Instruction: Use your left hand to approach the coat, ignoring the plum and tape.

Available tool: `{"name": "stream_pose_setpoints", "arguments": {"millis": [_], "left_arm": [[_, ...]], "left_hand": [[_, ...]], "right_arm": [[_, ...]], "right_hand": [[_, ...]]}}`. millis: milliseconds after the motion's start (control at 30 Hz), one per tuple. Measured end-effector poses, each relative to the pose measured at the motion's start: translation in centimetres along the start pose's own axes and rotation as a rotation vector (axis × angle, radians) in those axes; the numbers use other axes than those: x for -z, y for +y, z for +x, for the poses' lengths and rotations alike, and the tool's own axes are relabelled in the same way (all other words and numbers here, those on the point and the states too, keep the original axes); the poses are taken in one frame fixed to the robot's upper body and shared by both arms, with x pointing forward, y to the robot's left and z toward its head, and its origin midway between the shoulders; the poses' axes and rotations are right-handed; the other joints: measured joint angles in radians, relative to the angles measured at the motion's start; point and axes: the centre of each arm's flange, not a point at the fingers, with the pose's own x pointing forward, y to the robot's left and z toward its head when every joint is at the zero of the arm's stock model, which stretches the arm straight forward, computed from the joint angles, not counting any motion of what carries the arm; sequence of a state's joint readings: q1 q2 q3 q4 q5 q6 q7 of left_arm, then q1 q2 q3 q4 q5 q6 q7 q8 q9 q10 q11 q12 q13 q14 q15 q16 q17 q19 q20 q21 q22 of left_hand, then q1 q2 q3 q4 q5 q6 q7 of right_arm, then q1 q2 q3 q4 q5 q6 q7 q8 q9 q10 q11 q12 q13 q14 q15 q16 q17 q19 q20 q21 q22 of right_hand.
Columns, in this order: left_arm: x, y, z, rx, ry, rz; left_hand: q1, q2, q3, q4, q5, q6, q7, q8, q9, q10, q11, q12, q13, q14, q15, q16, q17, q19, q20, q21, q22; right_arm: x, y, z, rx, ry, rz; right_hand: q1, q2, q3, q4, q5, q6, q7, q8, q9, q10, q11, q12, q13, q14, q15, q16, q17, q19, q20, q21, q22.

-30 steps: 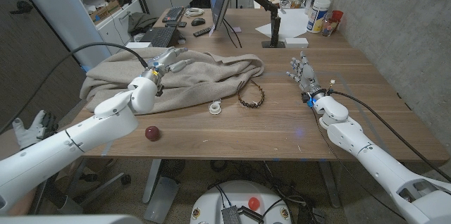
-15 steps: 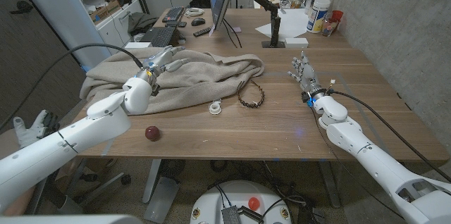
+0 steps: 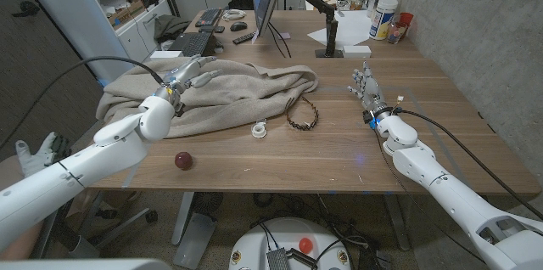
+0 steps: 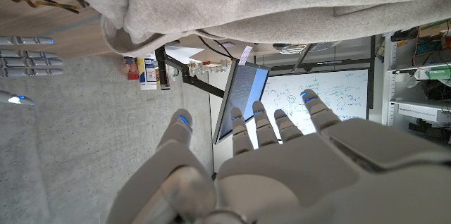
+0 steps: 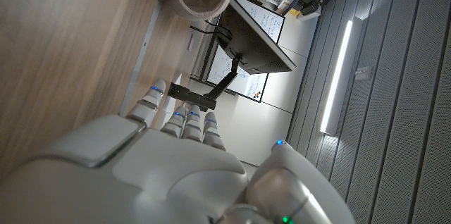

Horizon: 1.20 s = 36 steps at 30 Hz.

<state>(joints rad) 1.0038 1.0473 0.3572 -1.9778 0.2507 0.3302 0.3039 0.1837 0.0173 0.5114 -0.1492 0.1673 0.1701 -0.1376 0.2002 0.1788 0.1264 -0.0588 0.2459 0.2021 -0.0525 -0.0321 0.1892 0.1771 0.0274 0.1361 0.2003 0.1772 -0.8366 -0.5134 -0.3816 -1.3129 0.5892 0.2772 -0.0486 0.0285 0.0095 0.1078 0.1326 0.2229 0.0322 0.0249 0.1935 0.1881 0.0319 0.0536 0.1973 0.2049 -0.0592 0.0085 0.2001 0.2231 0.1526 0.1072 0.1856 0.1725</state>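
The beige coat [image 3: 212,90] is seen heaped across the far left part of the wooden table [image 3: 339,147], and the left hand [image 3: 181,75] is held over the coat's left side with fingers spread and nothing gripped, though contact with the cloth cannot be judged from the head view. Near the coat's front edge the tape [image 3: 260,130] and a braided bracelet [image 3: 302,115] are found, with the plum [image 3: 183,160] nearer the table's front. In the left wrist view the open fingers [image 4: 264,125] are shown apart from the coat's folds [image 4: 282,5], while the right hand [image 3: 366,90], empty and open, is seen well to the coat's right.
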Motion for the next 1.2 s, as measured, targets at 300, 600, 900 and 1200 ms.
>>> {"name": "stream_pose_setpoints", "arguments": {"millis": [300, 600, 900, 1200], "left_arm": [[1.3, -0.2, 0.0, -0.008, -0.001, -0.004], [1.8, -0.4, 0.7, -0.003, -0.007, 0.003], [1.7, -0.8, 1.7, 0.02, -0.033, 0.013], [1.7, -0.7, 2.8, 0.025, -0.06, 0.008]], "left_hand": [[0.005, 0.005, 0.0, 0.0, 0.0, 0.011, 0.0, 0.0, 0.0, 0.005, 0.005, 0.0, 0.0, 0.009, -0.002, 0.0, 0.0, 0.001, -0.002, 0.0, 0.0], [0.005, 0.005, 0.0, 0.0, 0.0, 0.011, 0.0, 0.0, 0.0, 0.011, 0.0, 0.0, 0.0, 0.009, -0.002, 0.0, 0.0, 0.001, -0.002, 0.0, 0.0], [0.005, 0.005, 0.0, 0.0, 0.007, 0.011, 0.0, 0.0, 0.0, 0.011, 0.0, 0.0, 0.0, 0.009, -0.002, 0.0, 0.0, 0.001, -0.002, 0.0, 0.0], [0.005, 0.005, 0.0, 0.0, 0.007, 0.016, -0.005, 0.0, 0.0, 0.011, 0.0, 0.0, 0.0, 0.009, -0.002, 0.0, 0.0, 0.001, -0.002, 0.0, 0.0]], "right_arm": [[0.0, 0.1, 0.1, -0.004, 0.007, 0.001], [0.0, 0.2, 0.2, -0.018, 0.009, 0.011], [0.0, 0.1, 0.3, -0.023, 0.009, 0.027], [0.1, 0.1, 0.6, -0.022, 0.019, 0.042]], "right_hand": [[0.0, 0.0, 0.0, 0.0, 0.0, 0.0, 0.0, 0.0, 0.0, 0.0, 0.0, 0.0, 0.0, -0.013, 0.002, 0.0, 0.0, -0.006, -0.006, 0.0, 0.0], [-0.004, 0.004, 0.0, 0.0, 0.0, 0.0, 0.0, 0.0, 0.0, 0.005, -0.005, 0.0, -0.005, -0.018, -0.011, 0.0, -0.001, -0.006, -0.006, 0.0, 0.0], [-0.004, 0.004, -0.003, 0.003, 0.0, 0.0, 0.0, 0.0, 0.0, 0.005, -0.005, 0.0, -0.005, -0.018, -0.011, 0.0, -0.005, -0.005, -0.005, 0.0, 0.0], [-0.004, 0.004, -0.007, -0.001, 0.0, 0.0, 0.0, 0.0, 0.0, 0.009, -0.009, 0.0, -0.005, -0.014, -0.014, 0.0, -0.005, -0.005, -0.005, 0.0, 0.0]]}}
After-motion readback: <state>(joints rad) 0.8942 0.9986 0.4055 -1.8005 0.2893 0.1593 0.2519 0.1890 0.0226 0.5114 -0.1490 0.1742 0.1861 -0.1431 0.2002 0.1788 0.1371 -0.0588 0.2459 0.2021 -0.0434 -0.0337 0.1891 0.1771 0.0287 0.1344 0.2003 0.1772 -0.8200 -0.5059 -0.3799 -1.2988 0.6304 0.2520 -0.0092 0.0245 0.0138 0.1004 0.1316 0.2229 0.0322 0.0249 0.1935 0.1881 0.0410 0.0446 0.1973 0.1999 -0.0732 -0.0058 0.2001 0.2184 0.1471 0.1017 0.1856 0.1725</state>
